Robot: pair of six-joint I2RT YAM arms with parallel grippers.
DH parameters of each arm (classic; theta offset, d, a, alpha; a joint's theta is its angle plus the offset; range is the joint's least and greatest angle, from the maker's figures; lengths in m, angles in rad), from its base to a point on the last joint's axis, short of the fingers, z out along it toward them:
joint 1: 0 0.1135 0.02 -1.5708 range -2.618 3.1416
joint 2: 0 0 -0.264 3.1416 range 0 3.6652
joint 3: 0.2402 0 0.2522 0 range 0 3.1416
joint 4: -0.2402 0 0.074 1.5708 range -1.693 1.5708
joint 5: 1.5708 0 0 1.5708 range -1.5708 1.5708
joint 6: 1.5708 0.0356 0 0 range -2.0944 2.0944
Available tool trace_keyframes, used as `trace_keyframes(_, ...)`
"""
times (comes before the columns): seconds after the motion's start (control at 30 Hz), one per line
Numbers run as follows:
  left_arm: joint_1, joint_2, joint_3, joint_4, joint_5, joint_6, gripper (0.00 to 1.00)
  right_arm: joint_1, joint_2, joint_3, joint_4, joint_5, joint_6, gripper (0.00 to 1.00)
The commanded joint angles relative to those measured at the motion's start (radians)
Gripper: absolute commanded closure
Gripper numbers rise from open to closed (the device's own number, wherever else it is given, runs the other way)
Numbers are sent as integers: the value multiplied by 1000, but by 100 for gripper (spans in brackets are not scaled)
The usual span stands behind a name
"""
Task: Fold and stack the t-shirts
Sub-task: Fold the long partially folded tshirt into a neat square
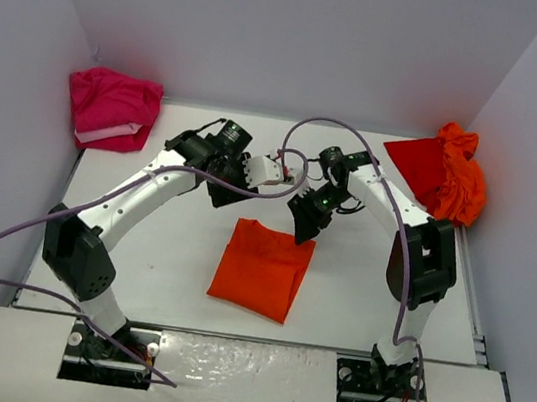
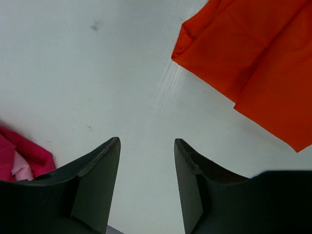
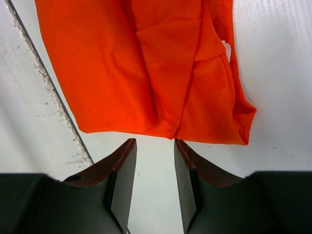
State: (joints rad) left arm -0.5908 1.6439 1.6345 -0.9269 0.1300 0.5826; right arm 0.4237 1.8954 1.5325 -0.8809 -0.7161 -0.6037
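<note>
- Hovering over the white surface (image 1: 156,245), the left pincer (image 2: 146,141) is released, its jaws apart with nothing between them.
- The right pincer (image 3: 155,141) is released too (narrower gap than the left one), and its tips stop just short of one edge of the folded orange t-shirt (image 1: 260,268).
- That shirt lies flat around the middle of the surface, between the two arms.
- The pink t-shirt (image 1: 113,107) sits folded in the far left corner, well apart from the orange one.
- A bunched-up red-orange pile (image 1: 445,172) sits in the far right corner, right up against the wall.
</note>
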Motion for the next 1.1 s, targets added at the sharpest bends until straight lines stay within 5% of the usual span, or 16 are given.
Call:
trace_keyframes(0.0, 28, -19, -13, 48, 96, -31, 56, 13, 19, -5, -30, -56, -35, 65)
trace_keyframes(0.4, 190, 22, -50, 80, 250, -78, 64, 93, 79, -89, -40, -23, -48, 65)
trace_keyframes(1.0, 195, 62, -87, 28, 342, -38, 67, 190, 126, -137, -38, 38, -33, 64)
trace_keyframes(1.07, 195, 74, -87, 24, 339, -33, 67, 209, 131, -126, -36, 43, -34, 73)
